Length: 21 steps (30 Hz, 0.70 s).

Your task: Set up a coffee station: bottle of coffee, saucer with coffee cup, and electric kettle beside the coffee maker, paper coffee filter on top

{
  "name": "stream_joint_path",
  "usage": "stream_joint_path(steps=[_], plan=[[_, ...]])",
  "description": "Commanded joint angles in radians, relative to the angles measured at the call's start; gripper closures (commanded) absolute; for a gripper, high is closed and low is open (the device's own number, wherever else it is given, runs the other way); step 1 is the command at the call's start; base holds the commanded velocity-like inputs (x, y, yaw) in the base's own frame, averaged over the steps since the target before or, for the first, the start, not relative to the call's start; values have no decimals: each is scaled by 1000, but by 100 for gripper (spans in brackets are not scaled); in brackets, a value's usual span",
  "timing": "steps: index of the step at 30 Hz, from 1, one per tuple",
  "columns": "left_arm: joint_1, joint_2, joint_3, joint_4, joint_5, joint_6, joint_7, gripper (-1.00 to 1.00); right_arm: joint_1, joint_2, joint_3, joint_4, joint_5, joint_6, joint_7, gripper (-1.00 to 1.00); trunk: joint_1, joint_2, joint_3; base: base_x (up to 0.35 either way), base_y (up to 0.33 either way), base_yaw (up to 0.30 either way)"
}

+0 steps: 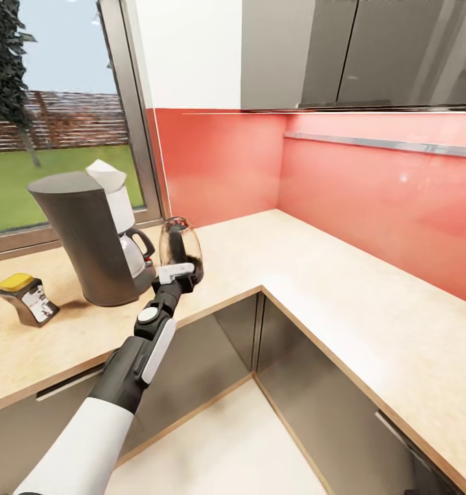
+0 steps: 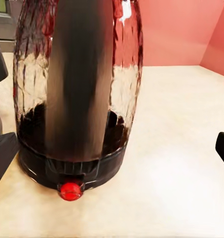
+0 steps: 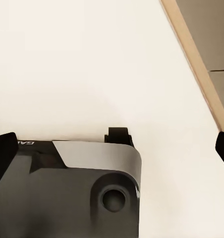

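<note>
The electric kettle (image 1: 181,249) stands upright near the front edge of the kitchen countertop (image 1: 315,275), just right of the coffee maker (image 1: 89,234). A paper coffee filter (image 1: 108,175) rests on top of the machine. The bottle of coffee (image 1: 28,297) stands on the counter to its left. My left gripper (image 1: 177,273) is open right at the kettle's handle side. In the left wrist view the kettle (image 2: 124,84) sits between the spread fingers (image 2: 0,153), untouched on one side. My right gripper (image 3: 112,148) is open and holds nothing. The saucer and coffee cup are out of view.
The countertop turns a corner and runs along the red backsplash (image 1: 370,199) to the right. A window (image 1: 54,137) is behind the coffee maker and dark wall cabinets (image 1: 357,55) hang above. The right wrist view looks down at my own base (image 3: 82,193) on pale floor.
</note>
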Motion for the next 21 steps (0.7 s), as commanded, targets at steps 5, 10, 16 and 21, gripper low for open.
stream_joint_path(steps=[5,10,16,21], plan=[[-1,2,-2,-10,9,5,2,-100,0,-1,8,-3,-8,4,-6,-100,0,-1,-1,-17,0,0],[0,3,-4,-1,9,44,-5,-100,0,-1,8,-3,-8,4,-6,-100,0,-1,-1,-1,0,0],[10,4,-6,-8,11,174,-22,-100,0,0,10,-3,-8,4,-6,-100,0,-1,-1,0,0,0],[14,7,-6,-40,11,281,-138,-100,0,-1,10,-3,-8,4,-6,-100,0,-1,-1,0,0,0]])
